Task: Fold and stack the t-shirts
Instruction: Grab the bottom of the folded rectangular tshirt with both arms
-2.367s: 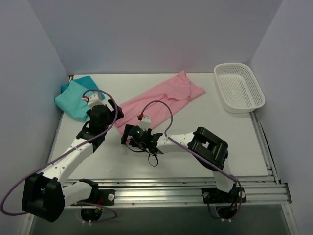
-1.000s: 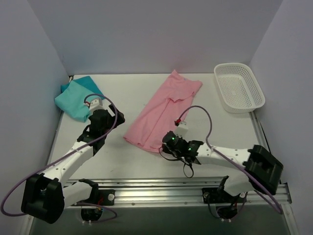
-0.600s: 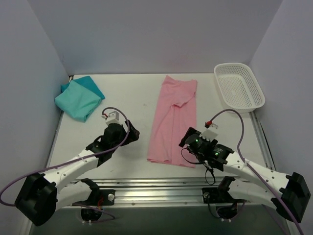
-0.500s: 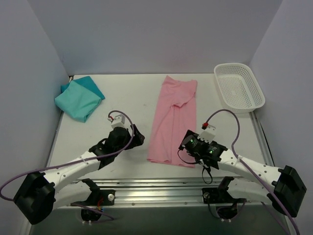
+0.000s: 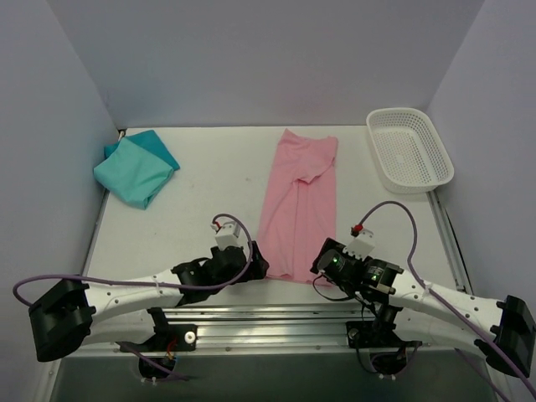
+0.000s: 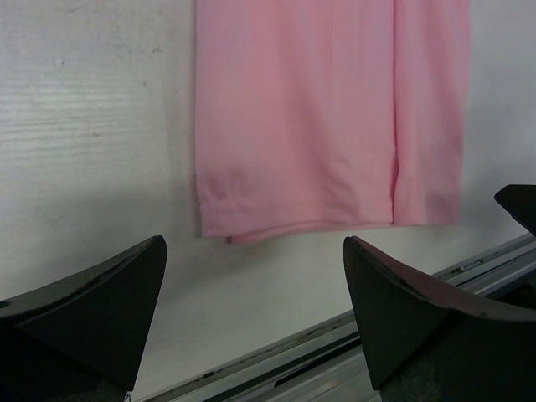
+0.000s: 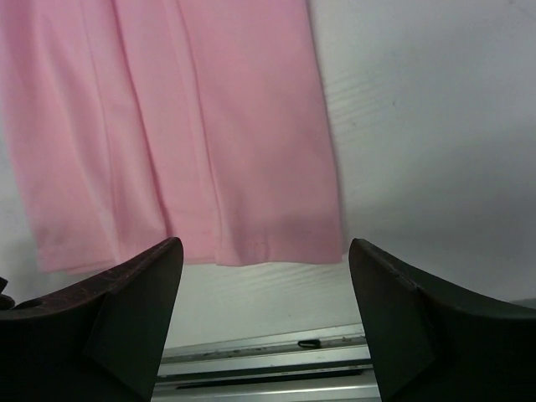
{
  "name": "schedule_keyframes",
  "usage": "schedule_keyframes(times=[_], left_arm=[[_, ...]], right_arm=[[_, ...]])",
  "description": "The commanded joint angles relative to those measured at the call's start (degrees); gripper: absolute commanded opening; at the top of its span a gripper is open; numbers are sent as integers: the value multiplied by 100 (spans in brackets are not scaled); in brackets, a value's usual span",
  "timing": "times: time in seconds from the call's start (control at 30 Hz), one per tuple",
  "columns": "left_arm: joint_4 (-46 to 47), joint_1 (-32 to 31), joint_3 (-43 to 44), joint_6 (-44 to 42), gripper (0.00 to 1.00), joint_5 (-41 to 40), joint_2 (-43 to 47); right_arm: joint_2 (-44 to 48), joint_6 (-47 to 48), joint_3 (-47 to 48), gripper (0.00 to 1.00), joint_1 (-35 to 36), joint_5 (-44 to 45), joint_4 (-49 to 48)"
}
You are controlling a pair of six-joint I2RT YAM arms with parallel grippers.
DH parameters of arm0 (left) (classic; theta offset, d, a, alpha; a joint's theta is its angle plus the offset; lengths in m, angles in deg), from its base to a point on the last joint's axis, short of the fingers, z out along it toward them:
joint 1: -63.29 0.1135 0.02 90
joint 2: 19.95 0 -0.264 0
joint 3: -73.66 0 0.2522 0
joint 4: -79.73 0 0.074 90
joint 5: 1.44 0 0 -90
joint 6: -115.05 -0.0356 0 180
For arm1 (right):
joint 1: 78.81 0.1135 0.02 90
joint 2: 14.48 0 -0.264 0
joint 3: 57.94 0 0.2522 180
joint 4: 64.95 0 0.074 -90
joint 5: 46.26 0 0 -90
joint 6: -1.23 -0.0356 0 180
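The light pink t-shirt (image 5: 300, 201) lies flat as a long narrow strip running from the back of the table to its near edge. The teal t-shirt (image 5: 134, 172) sits folded at the back left, far from both arms. My left gripper (image 5: 255, 266) stands open at the left corner of the pink hem. In the left wrist view that gripper (image 6: 253, 244) spans the hem of the pink t-shirt (image 6: 327, 109) with nothing between its fingers. My right gripper (image 5: 322, 266) is open at the right corner. In the right wrist view it (image 7: 265, 247) hovers over the hem of the pink t-shirt (image 7: 218, 126), holding nothing.
A white mesh basket (image 5: 410, 149) stands at the back right. An aluminium rail (image 5: 293, 322) runs along the near table edge, just below both grippers, and shows as the rail (image 6: 335, 360) in the left wrist view. Walls close in the left, right and back.
The right gripper dragged the pink t-shirt until it lay straight, then opened and let it go. Both grippers have moved to the near corners of its hem.
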Motion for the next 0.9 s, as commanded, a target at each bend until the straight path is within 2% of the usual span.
schedule_keyframes(times=[0.0,0.17,0.37,0.6,0.77,0.83,0.87], left_arm=[[75,-150,-200,418,96,-354,-70],[94,-273,-236,567,96,-494,-238],[568,-273,-184,559,95,-556,-580],[1156,-247,159,454,95,-319,-1633],[1386,-238,405,392,95,-152,-2074],[1430,-238,475,348,95,-117,-2145],[1412,-230,493,330,95,-117,-2145]], right_arm=[[178,-416,-371,75,93,-176,363],[372,-521,-688,67,102,-379,327],[460,-601,-636,67,111,-247,469],[-13,-583,-601,59,102,-142,12],[-357,-478,-486,54,76,-63,-225],[-515,-434,-469,48,41,-98,-357],[-550,-425,-469,41,32,-115,-384]])
